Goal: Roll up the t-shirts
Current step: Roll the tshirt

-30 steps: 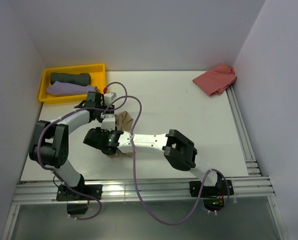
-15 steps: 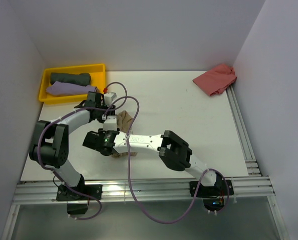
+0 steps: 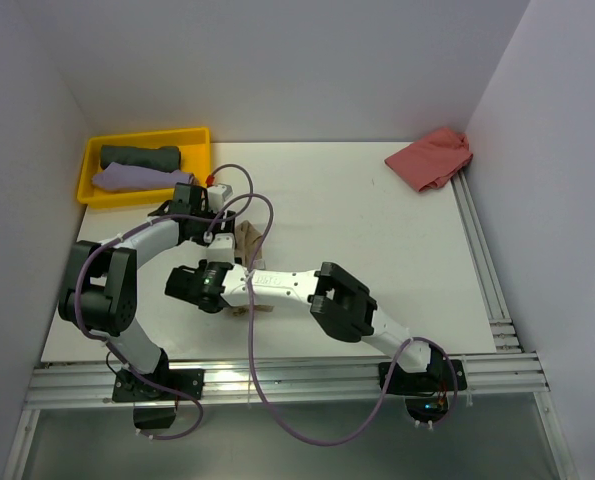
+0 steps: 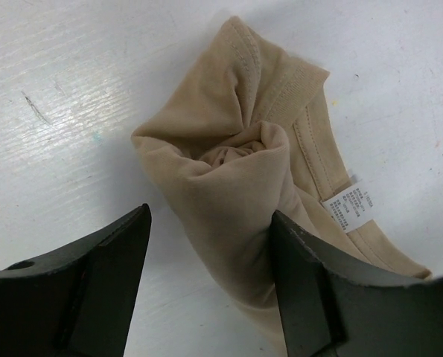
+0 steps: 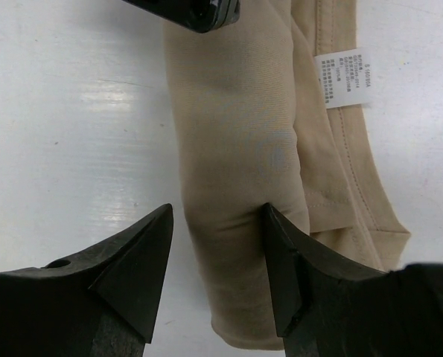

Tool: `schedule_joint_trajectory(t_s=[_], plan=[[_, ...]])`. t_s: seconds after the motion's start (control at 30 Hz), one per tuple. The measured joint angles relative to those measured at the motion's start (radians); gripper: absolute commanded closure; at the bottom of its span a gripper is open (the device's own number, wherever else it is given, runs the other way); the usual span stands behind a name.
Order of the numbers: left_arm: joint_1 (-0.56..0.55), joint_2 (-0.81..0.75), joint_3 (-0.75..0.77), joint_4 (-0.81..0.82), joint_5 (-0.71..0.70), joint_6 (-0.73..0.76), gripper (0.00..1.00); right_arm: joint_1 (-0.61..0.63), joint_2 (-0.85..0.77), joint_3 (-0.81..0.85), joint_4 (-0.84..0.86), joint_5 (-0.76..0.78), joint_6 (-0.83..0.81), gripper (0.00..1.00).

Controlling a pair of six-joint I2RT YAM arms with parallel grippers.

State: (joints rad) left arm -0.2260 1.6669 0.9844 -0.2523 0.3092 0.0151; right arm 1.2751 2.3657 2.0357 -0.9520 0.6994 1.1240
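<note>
Left gripper (image 4: pixel 210 216) and right gripper (image 5: pixel 217 210), black jaws wide, astride the soft tan t-shirt (image 4: pixel 232 186), only partly rolled.

A yellow plastic tray (image 3: pixel 199 150) sits in the upper left of the frame on the white worktop (image 3: pixel 367 225). Aluminium rails (image 3: pixel 297 381) run along the worktop's lower and right edges; pale walls (image 3: pixel 277 60) enclose it.
</note>
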Motion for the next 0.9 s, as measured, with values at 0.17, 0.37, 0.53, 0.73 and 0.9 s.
schedule_joint_trajectory(t_s=[0.17, 0.37, 0.53, 0.73, 0.9], plan=[[0.000, 0.000, 0.008, -0.003, -0.006, 0.000, 0.23, -0.002, 0.005, 0.001, -0.019, 0.001, -0.004, 0.46], [0.001, -0.008, 0.027, -0.019, -0.016, 0.005, 0.18, -0.006, 0.004, -0.013, -0.020, 0.000, -0.021, 0.61], [0.024, -0.015, 0.087, -0.066, 0.005, 0.010, 0.17, -0.014, -0.034, -0.080, 0.044, -0.018, -0.038, 0.71], [0.095, -0.022, 0.180, -0.097, 0.048, 0.010, 0.17, -0.055, -0.191, -0.339, 0.291, -0.129, -0.050, 0.76], [0.117, -0.049, 0.190, -0.129, 0.070, 0.011, 0.17, -0.131, -0.362, -0.640, 0.608, -0.310, -0.027, 0.77]])
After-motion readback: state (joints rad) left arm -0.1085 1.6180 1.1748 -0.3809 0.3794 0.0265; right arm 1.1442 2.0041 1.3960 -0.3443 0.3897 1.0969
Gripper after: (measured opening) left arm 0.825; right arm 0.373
